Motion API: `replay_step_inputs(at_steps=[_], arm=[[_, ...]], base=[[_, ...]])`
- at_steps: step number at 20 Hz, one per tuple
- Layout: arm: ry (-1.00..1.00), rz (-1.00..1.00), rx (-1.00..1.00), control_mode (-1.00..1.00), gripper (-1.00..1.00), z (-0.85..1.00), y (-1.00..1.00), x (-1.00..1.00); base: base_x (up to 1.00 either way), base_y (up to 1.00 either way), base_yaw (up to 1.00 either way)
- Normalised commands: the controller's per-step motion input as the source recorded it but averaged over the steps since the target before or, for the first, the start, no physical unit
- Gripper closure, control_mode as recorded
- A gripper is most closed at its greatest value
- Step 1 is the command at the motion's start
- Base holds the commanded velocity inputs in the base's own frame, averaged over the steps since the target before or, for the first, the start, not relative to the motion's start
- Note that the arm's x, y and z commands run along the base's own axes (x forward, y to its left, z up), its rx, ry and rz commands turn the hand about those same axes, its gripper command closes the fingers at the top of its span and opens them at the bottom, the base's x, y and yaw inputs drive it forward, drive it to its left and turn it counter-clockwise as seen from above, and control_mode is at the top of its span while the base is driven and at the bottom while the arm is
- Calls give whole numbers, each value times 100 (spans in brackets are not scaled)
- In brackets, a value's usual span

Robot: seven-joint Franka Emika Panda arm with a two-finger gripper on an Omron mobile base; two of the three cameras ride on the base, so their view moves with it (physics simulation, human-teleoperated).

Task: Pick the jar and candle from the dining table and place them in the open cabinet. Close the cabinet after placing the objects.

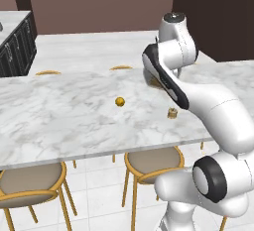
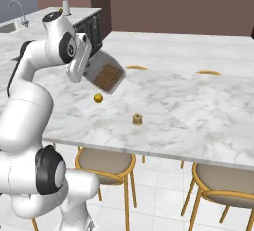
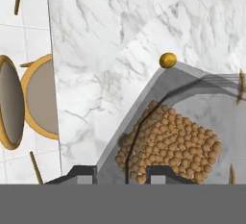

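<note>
My gripper (image 3: 124, 174) is shut on the jar (image 2: 106, 76), a clear glass jar with tan-brown grains (image 3: 168, 143) inside. The jar hangs tilted above the dining table (image 2: 198, 106), and a small golden ball lies on the table. In the left base view my own forearm hides most of the jar, and the ball (image 1: 119, 101) shows to its left. The candle (image 2: 137, 120), a tiny tan-gold stub, stands on the marble near the table's front edge (image 1: 172, 113), to the right of the held jar.
Round tan-seated stools with gold legs (image 1: 149, 163) (image 2: 106, 163) stand under the table's near edge, and more stool backs show at the far edge (image 2: 208, 72). A marble counter over dark drawers (image 1: 17, 46) lies at the far left, with a sink faucet (image 2: 17, 9).
</note>
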Motion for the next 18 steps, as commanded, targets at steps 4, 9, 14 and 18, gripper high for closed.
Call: replay_step_inputs(at_steps=[4, 9, 14, 18], arm=[[-13, 0, 0, -100, 100, 3, -4, -41], [-10, 0, 0, -100, 100, 0, -7, -43], [-9, 0, 0, -100, 100, 1, -3, -34], [-7, 0, 0, -100, 100, 0, 0, -11]], base=[[0, 0, 0], [0, 0, 0], [0, 0, 0], [0, 0, 0]])
